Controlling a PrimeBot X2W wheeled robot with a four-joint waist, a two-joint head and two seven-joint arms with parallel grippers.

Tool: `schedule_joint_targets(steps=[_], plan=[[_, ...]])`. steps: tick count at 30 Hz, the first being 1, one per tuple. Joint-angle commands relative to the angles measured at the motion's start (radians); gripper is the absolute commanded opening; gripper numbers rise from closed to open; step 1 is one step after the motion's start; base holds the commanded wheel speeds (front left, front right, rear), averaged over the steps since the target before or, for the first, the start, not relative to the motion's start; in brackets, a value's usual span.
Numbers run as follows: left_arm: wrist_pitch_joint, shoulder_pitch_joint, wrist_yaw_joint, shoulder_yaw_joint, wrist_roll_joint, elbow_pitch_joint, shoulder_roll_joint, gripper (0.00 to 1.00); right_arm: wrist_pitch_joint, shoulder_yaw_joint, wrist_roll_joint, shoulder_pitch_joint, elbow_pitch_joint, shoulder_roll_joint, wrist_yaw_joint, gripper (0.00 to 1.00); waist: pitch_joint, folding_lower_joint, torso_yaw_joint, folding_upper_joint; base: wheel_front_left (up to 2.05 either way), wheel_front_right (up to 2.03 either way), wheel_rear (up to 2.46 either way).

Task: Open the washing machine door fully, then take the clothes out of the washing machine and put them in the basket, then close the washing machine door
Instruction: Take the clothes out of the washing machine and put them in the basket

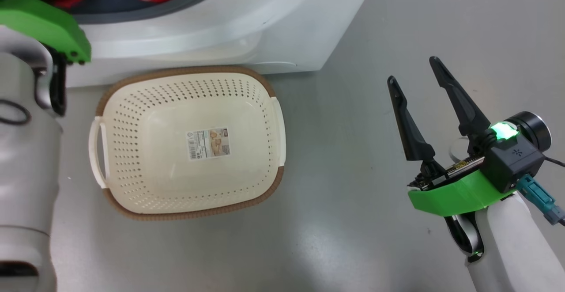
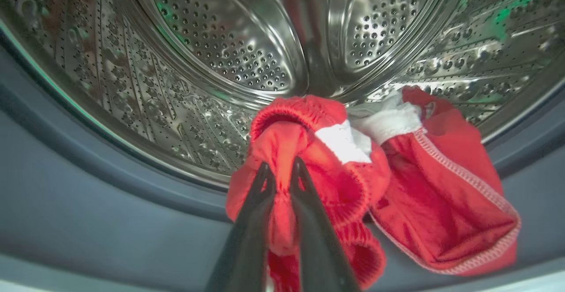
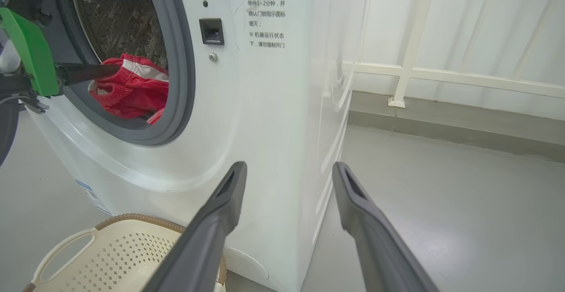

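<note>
Sitting just in front of washing machine (image 1: 247, 22), head view: basket (image 1: 190, 70); right gripper (image 1: 412, 70) well off to machine's right, jaws wide. L wrist view — left gripper (image 2: 281, 164) pinched on red clothes (image 2: 344, 186) at drum (image 2: 220, 40) mouth. R wrist view — clothes hang at machine's opening.

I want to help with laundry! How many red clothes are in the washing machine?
2, it seems: one red garment pinched in the left gripper, and a second garment beside it, draped on the grey ring. More may hide underneath.
</note>
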Motion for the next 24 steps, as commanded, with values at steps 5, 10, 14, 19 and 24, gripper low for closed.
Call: schedule_joint_targets(steps=[5,10,14,19,24], plan=[[-0.012,0.172,0.004,0.049,-0.014,-0.241,0.026,0.0,-0.006,0.014,-0.003,0.058,-0.016,-0.006,0.003,1.0,-0.079,0.0,0.032,0.0,0.0,0.0,0.0],[-0.012,0.296,0.024,0.071,-0.006,-0.397,0.02,0.0,-0.006,0.018,-0.002,0.076,-0.011,-0.006,0.003,1.0,-0.123,0.0,0.038,0.0,0.0,0.0,0.0],[-0.012,0.411,0.044,0.09,0.003,-0.54,0.011,0.0,-0.006,0.021,0.001,0.096,-0.004,-0.006,0.003,1.0,-0.165,0.0,0.042,0.0,0.0,0.0,0.0],[-0.012,0.536,0.06,0.1,0.01,-0.697,0.0,0.0,-0.006,0.028,0.004,0.114,0.002,-0.007,0.003,1.0,-0.208,0.0,0.046,0.0,0.0,0.0,0.0],[-0.012,0.643,0.079,0.1,0.016,-0.838,-0.006,0.0,-0.006,0.033,0.006,0.129,0.006,-0.006,0.003,1.0,-0.241,0.0,0.047,0.0,0.0,0.0,0.0]])
